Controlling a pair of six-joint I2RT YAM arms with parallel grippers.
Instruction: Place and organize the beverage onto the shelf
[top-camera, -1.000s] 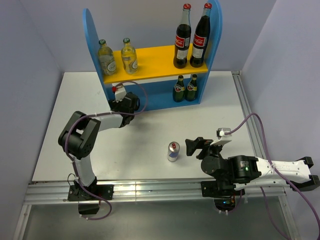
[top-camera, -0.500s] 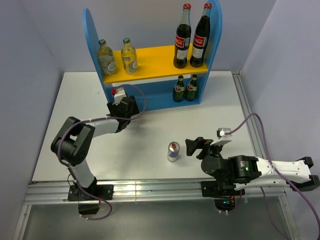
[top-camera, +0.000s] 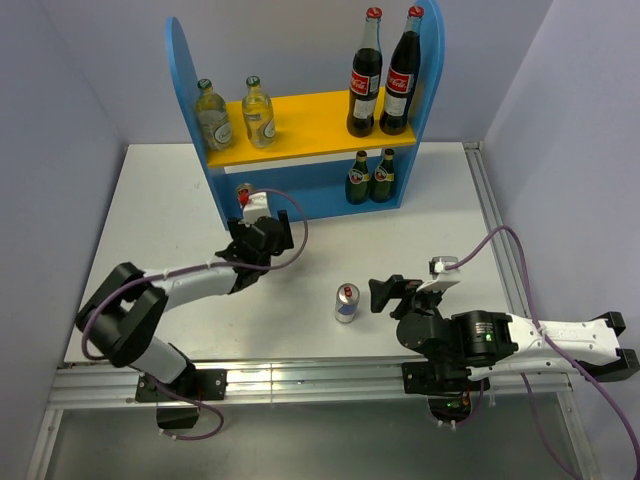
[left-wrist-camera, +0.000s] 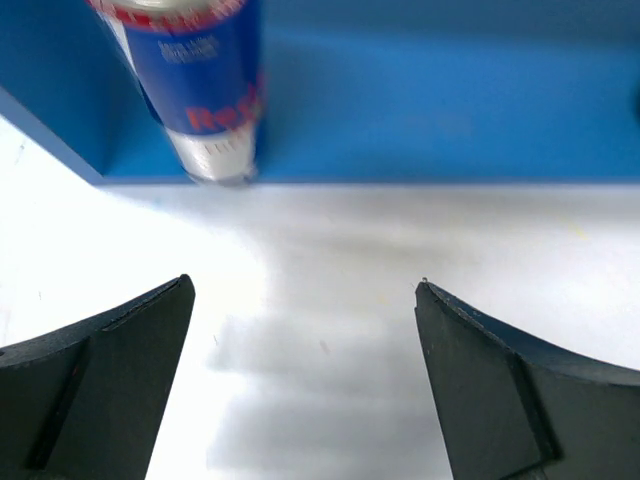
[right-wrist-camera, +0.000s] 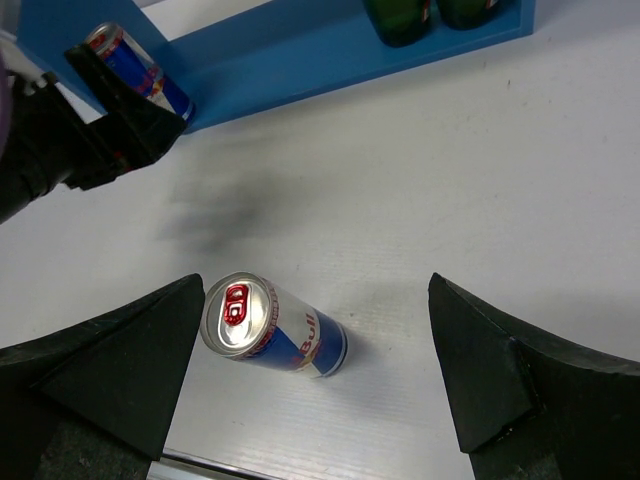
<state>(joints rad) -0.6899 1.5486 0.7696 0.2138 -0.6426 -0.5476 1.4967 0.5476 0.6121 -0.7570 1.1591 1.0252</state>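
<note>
The blue shelf (top-camera: 190, 70) stands at the back of the table. Two dark cola bottles (top-camera: 365, 75) and two clear bottles (top-camera: 212, 115) stand on its yellow upper board. Two small green bottles (top-camera: 357, 178) stand on the base. A blue-silver can (top-camera: 243, 192) (left-wrist-camera: 195, 85) stands at the left end of the base. My left gripper (top-camera: 258, 222) (left-wrist-camera: 305, 290) is open just in front of that can, apart from it, with nothing between its fingers. A second can (top-camera: 347, 302) (right-wrist-camera: 275, 330) stands upright on the table. My right gripper (top-camera: 385, 293) (right-wrist-camera: 316, 285) is open beside it without touching.
The white table (top-camera: 150, 200) has a metal rail (top-camera: 300, 375) along its near edge, where both arm bases sit. Grey walls close in the left, back and right sides. The left arm (top-camera: 180, 280) lies stretched low across the table's left half.
My left gripper opened, let go of the can on the shelf's base and drew back a little to the right. The left arm stretched out. The right gripper has barely moved.
</note>
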